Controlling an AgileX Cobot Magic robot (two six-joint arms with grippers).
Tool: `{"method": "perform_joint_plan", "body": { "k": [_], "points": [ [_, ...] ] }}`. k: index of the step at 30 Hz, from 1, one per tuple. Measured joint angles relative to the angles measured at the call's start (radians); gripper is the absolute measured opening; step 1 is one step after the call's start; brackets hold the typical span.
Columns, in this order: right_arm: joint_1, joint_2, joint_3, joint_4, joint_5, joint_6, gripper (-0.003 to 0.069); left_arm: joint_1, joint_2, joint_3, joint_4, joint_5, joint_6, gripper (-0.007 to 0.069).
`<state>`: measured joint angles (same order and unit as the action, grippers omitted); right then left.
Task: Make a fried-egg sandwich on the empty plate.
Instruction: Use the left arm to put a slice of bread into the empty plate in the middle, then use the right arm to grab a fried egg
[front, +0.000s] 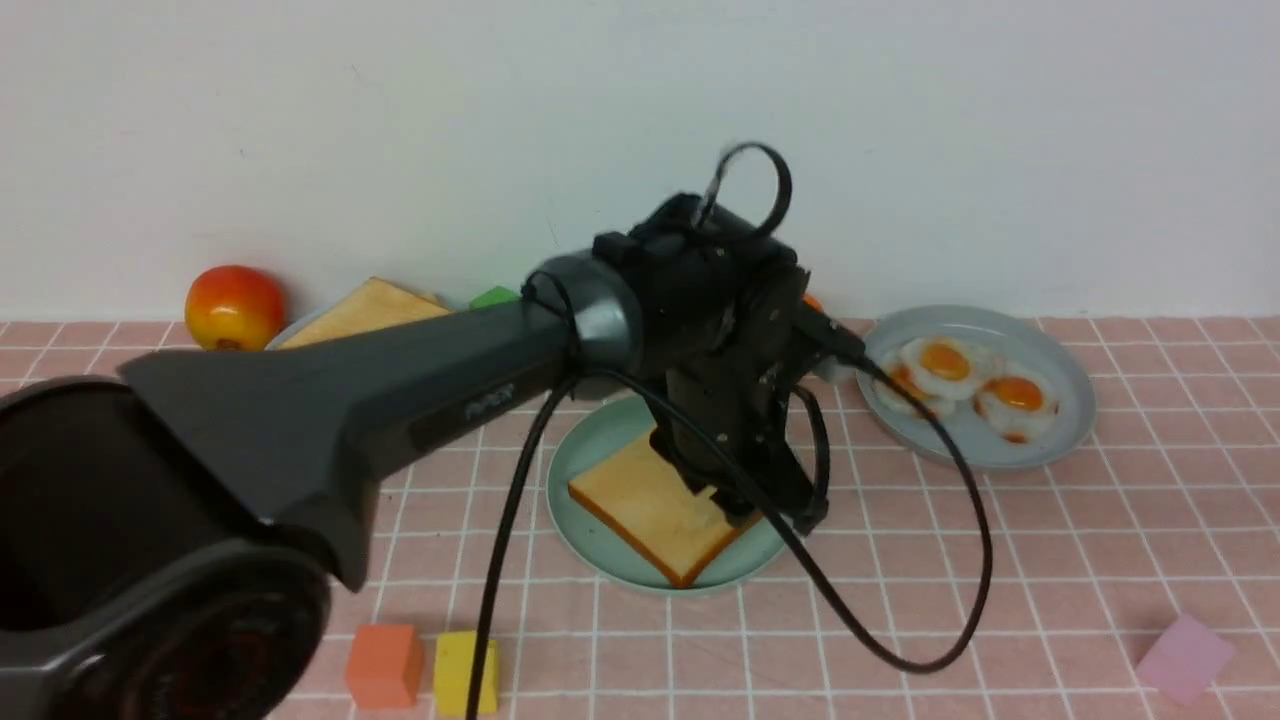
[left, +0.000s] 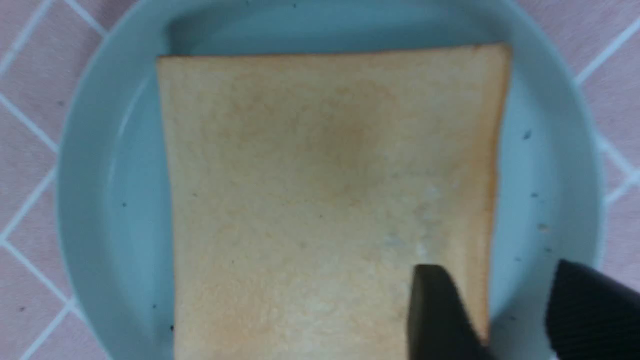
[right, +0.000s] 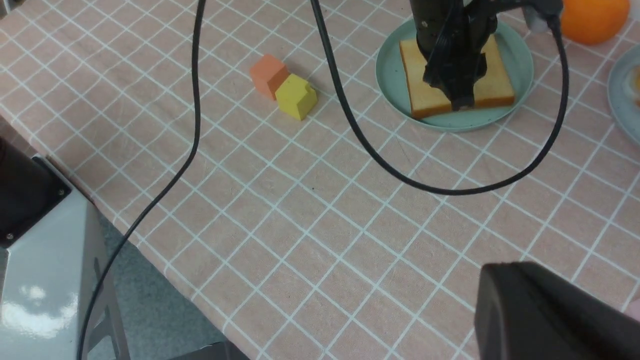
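One golden toast slice (front: 640, 500) lies flat on the mint-green plate (front: 570, 520) at the table's middle. No egg is on it. My left gripper (front: 760, 515) hangs low over the toast's right edge. In the left wrist view the gripper (left: 497, 280) is open and empty, one finger (left: 435, 310) over the toast (left: 325, 200), the other over the plate (left: 100, 200). Several fried eggs (front: 960, 375) lie on a grey-blue plate (front: 1060, 430) at the right. More toast (front: 365, 310) sits at the back left. My right gripper (right: 517, 270) is shut and empty, high above the table near its front.
A red-orange fruit (front: 233, 305) and a green block (front: 495, 296) stand by the wall. Orange (front: 383, 665) and yellow (front: 460, 670) blocks lie front left, a pink block (front: 1185, 655) front right. The left arm's cable (front: 900, 640) loops over the table. An orange fruit (right: 592, 17) sits behind the plate.
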<state>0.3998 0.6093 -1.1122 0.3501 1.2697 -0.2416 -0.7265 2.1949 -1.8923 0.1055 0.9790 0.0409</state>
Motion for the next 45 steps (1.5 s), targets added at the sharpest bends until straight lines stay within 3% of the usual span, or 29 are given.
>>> {"method": "perform_joint_plan", "body": {
  "k": [2,4,8,9,13,15,23,28,31,36,41,45],
  "points": [
    [0.000,0.000,0.000,0.001,-0.001,0.008,0.0038,-0.001,-0.048,0.000,-0.008,0.021,-0.030,0.0417],
    [0.000,0.000,0.000,0.001,-0.005,0.013,0.0040,-0.002,-0.077,0.000,-0.012,0.036,-0.041,0.0426],
    [0.000,0.023,0.000,-0.015,-0.039,0.031,0.0043,-0.007,-0.275,0.001,-0.031,0.095,-0.085,0.0343],
    [0.000,0.057,0.000,-0.021,-0.055,0.031,0.0046,-0.011,-0.383,0.001,-0.047,0.125,-0.090,0.0258],
    [0.000,0.207,0.000,-0.020,-0.100,0.030,0.0051,-0.013,-0.662,0.069,-0.081,0.139,-0.092,0.0033],
    [0.000,0.290,0.000,-0.020,-0.134,0.017,0.0055,-0.013,-0.790,0.148,-0.088,0.124,-0.094,-0.0013],
    [-0.016,0.628,-0.029,-0.124,-0.287,-0.019,0.0066,-0.013,-1.224,0.729,-0.173,-0.085,-0.099,-0.0013],
    [-0.148,0.844,-0.161,-0.135,-0.297,-0.040,0.0069,-0.013,-1.451,1.038,-0.172,-0.256,-0.099,-0.0013],
    [-0.251,0.973,-0.263,-0.121,-0.296,-0.049,0.0070,-0.013,-1.533,1.071,-0.172,-0.293,-0.099,-0.0013],
    [-0.341,1.188,-0.441,-0.108,-0.288,-0.051,0.0097,-0.013,-1.577,1.073,-0.179,-0.319,-0.102,-0.0013],
    [-0.351,1.376,-0.639,-0.157,-0.254,-0.109,0.0212,-0.013,-1.557,1.076,-0.202,-0.342,-0.103,-0.0013],
    [-0.352,1.499,-0.784,-0.192,-0.236,-0.166,0.0382,-0.013,-1.554,1.076,-0.222,-0.418,-0.105,-0.0013]
  ]
}}
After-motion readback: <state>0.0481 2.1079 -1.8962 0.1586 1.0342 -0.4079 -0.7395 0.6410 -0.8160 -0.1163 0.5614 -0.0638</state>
